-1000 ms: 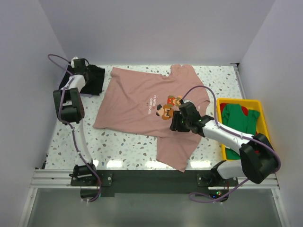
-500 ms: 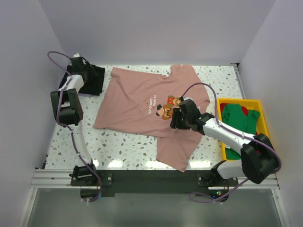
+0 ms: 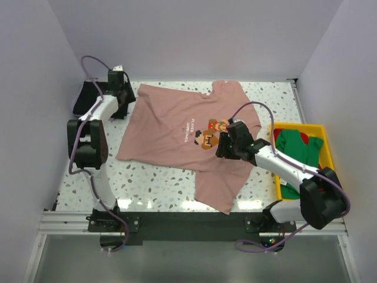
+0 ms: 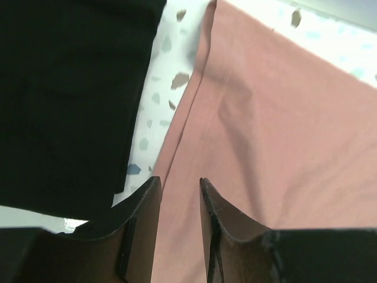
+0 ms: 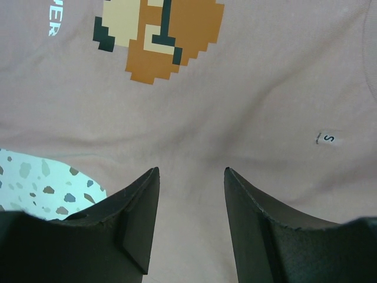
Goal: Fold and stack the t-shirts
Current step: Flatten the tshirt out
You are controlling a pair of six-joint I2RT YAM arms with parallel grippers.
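Note:
A dusty-pink t-shirt (image 3: pixel 177 127) with pixel figures and white text lies spread flat on the table, one sleeve toward the front. A black t-shirt (image 3: pixel 82 101) lies at the far left corner. My left gripper (image 3: pixel 126 98) is open a little over the pink shirt's left edge (image 4: pixel 194 118), right beside the black shirt (image 4: pixel 65 100). My right gripper (image 3: pixel 222 150) is open and empty just over the pink shirt (image 5: pixel 265 88), below the pixel figure (image 5: pixel 159 35). A green t-shirt (image 3: pixel 300 148) lies on red cloth (image 3: pixel 275 134) in the bin.
A yellow plastic bin (image 3: pixel 327 154) stands at the right edge of the speckled table (image 3: pixel 153 183). White walls close in the back and both sides. A small size label (image 5: pixel 327 138) shows on the pink shirt.
My left gripper has swung right, off the black shirt and over to the pink shirt's left edge. My right gripper has shifted slightly right over the shirt.

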